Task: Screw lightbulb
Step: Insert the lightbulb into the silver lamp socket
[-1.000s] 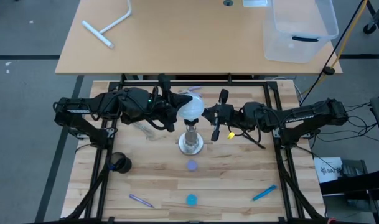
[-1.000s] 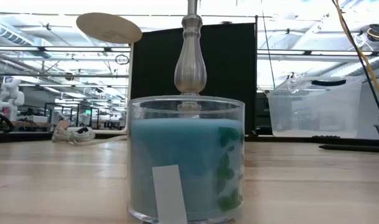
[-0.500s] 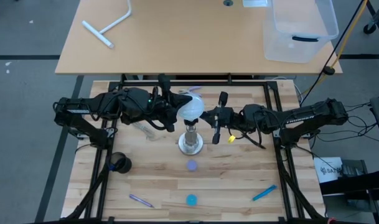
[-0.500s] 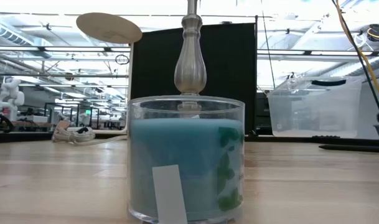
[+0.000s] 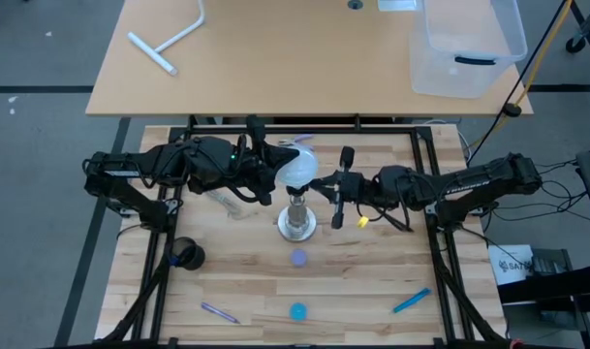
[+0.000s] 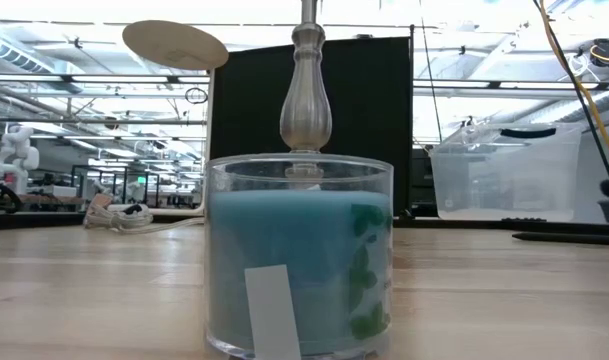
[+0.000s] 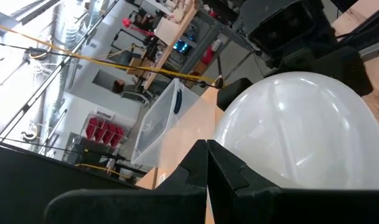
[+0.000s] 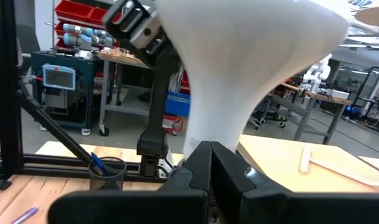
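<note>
The white lightbulb (image 5: 297, 167) stands above the post of the silvery socket stand (image 5: 296, 223) in the middle of the table. Its globe (image 7: 295, 130) fills the left wrist view, and its tapering neck (image 8: 220, 99) fills the right wrist view. Whether its screw base sits in the socket is hidden. My left gripper (image 5: 278, 176) is shut at the globe's left side. My right gripper (image 5: 322, 189) is shut, level, with its tips at the neck from the right. The low view shows only the stand's post (image 6: 306, 100), no gripper. My left gripper lays its shut fingertips (image 7: 207, 149) against the upper side of the bulb's globe (image 7: 239, 155), coming nearly level from the table's left. The bulb stays upright over the stand. My right gripper's shut fingertips (image 8: 210, 149) stand right at the bulb's neck (image 8: 208, 127); whether they touch it I cannot tell.
A glass jar of blue candle wax (image 6: 299, 260) stands near the front edge, in front of the stand. A bundle of pale cord and a black cup (image 5: 188, 254) are at the left. A purple pen (image 5: 220, 312), a blue pen (image 5: 411, 301) and a purple cap (image 5: 298, 258) lie toward the front.
</note>
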Motion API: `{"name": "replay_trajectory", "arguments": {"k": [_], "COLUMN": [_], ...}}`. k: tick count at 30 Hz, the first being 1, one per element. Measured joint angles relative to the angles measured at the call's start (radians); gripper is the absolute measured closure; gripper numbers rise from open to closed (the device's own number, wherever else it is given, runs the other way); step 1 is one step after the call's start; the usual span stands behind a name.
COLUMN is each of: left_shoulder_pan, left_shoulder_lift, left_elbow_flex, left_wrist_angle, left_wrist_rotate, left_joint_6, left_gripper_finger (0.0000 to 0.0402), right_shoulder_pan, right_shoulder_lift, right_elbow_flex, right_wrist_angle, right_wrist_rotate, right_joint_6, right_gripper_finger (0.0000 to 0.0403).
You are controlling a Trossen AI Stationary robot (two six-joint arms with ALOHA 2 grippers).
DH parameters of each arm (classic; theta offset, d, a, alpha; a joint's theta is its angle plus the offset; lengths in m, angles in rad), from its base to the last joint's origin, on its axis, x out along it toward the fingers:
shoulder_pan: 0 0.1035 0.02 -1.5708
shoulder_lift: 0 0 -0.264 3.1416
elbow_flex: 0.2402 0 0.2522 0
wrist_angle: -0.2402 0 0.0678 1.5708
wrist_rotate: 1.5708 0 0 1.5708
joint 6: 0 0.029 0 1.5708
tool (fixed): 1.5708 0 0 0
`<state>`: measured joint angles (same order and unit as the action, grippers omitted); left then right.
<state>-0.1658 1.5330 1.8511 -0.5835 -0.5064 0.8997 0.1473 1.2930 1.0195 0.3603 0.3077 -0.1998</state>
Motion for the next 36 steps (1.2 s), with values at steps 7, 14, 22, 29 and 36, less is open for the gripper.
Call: {"name": "replay_trajectory", "arguments": {"k": [7, 14, 22, 29, 36], "left_shoulder_pan": [0.000, 0.000, 0.000, 0.000, 0.000], "left_shoulder_lift": [0.000, 0.000, 0.000, 0.000, 0.000], "left_elbow_flex": [0.000, 0.000, 0.000, 0.000, 0.000], "left_wrist_angle": [0.000, -0.001, -0.006, -0.008, -0.009], "left_wrist_rotate": [0.000, 0.000, 0.000, 0.000, 0.000], "left_joint_6": [0.000, 0.000, 0.000, -0.001, -0.002], "left_gripper_finger": [0.0402, 0.0402, 0.0402, 0.0402, 0.0402], "right_shoulder_pan": [0.015, 0.009, -0.032, -0.043, -0.027], "right_shoulder_lift": [0.000, 0.000, 0.030, 0.043, 0.043], "right_elbow_flex": [0.000, 0.000, 0.001, 0.022, 0.035], "right_wrist_angle": [-0.002, 0.015, 0.089, 0.087, 0.062], "right_wrist_rotate": [0.011, 0.136, 0.108, 0.090, 0.079], "right_joint_6": [-0.014, -0.031, -0.028, -0.021, -0.022], "right_gripper_finger": [0.0403, 0.0403, 0.0403, 0.0403, 0.0403]}}
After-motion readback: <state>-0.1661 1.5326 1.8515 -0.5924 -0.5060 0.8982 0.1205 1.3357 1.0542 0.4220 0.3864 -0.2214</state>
